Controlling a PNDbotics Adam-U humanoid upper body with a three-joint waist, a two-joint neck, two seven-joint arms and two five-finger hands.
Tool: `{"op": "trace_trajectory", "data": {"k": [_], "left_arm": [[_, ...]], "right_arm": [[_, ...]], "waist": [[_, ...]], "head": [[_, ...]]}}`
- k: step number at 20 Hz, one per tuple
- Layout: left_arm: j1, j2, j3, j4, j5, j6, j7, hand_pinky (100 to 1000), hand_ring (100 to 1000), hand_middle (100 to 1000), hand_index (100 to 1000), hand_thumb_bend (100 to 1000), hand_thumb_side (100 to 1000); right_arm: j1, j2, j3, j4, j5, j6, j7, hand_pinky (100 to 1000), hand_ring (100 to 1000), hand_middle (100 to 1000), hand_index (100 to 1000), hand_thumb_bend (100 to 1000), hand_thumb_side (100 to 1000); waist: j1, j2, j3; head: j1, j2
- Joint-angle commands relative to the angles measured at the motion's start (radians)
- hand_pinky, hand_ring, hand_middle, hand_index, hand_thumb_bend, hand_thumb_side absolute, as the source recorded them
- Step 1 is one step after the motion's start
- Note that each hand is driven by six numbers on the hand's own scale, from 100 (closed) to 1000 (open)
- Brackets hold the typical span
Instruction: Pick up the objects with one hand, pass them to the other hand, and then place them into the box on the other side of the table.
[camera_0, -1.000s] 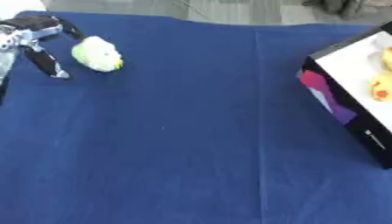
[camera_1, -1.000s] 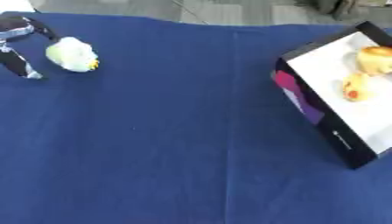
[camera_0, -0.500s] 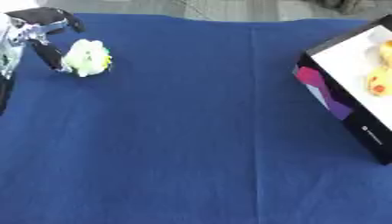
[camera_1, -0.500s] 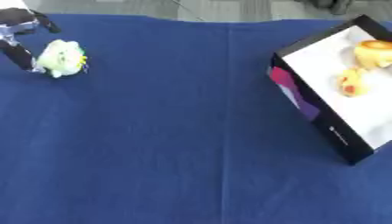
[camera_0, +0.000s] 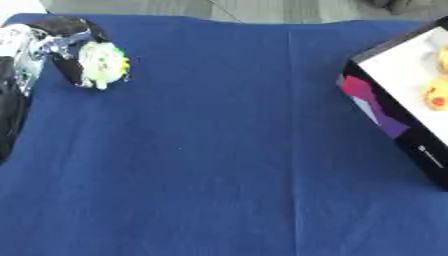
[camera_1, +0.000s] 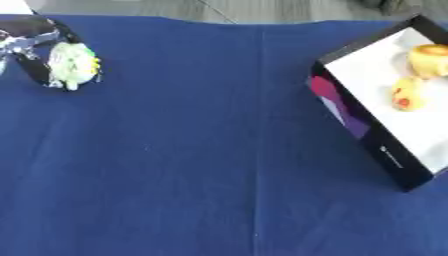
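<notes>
the left hand (camera_0: 54, 47) shows glossy black fingers with silver metal at the joints, and a black forearm runs down the view's left edge.

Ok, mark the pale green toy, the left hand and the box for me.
pale green toy (camera_0: 101, 64), left eye view, middle of its body
left hand (camera_0: 59, 44), left eye view, dark fingers beside the toy
box (camera_1: 372, 145), right eye view, black outer wall

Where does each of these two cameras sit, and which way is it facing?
Left eye view: in the head, looking down on the blue table; left hand at upper left, fingers around a pale green toy.
Right eye view: beside it, same downward look; shows more of the box holding two yellow toys.
Shared: the hand, toy, box, table.
</notes>
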Motion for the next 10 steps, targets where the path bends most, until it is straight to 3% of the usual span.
{"op": "trace_trajectory", "data": {"k": [1,2,3,4,7,8,10], "left_arm": [[-0.005,0.019,0.008,0.009,-0.012,0.006,0.004,869,891,751,826,490,100],[-0.005,0.018,0.008,0.013,-0.011,0.008,0.000,862,875,732,803,445,100],[-0.006,0.016,0.010,0.018,-0.005,0.008,-0.006,849,844,703,779,340,100],[-0.008,0.014,0.010,0.020,0.004,0.008,-0.013,843,836,694,768,330,100],[-0.017,0.012,0.003,0.017,0.037,-0.004,-0.042,813,790,662,728,141,100],[-0.021,0.012,0.001,0.013,0.051,-0.010,-0.053,812,786,660,725,100,100],[-0.029,0.015,-0.004,0.001,0.082,-0.021,-0.070,814,783,658,718,100,100]], "right_arm": [[-0.006,-0.018,-0.008,-0.015,0.009,0.003,-0.003,958,1000,1000,1000,100,233],[-0.004,-0.017,-0.009,-0.015,0.009,0.004,-0.005,958,1000,1000,1000,100,233],[-0.003,-0.017,-0.009,-0.015,0.010,0.006,-0.008,958,1000,1000,1000,100,228],[-0.001,-0.017,-0.009,-0.015,0.011,0.007,-0.009,958,1000,1000,1000,100,230],[0.004,-0.020,-0.008,-0.015,0.014,0.012,-0.012,958,1000,1000,1000,100,227],[0.007,-0.021,-0.008,-0.015,0.015,0.014,-0.013,958,1000,1000,1000,100,225],[0.015,-0.024,-0.008,-0.015,0.017,0.020,-0.017,958,1000,1000,1000,100,228]], "waist": [[0.000,-0.019,-0.004],[0.000,-0.020,-0.004],[0.000,-0.020,-0.003],[0.001,-0.021,-0.002],[0.001,-0.027,0.003],[0.002,-0.030,0.006],[0.003,-0.038,0.013]], "head": [[0.003,-0.015],[0.003,-0.013],[0.002,-0.011],[0.001,-0.009],[-0.006,-0.001],[-0.009,0.002],[-0.018,0.010]]}}
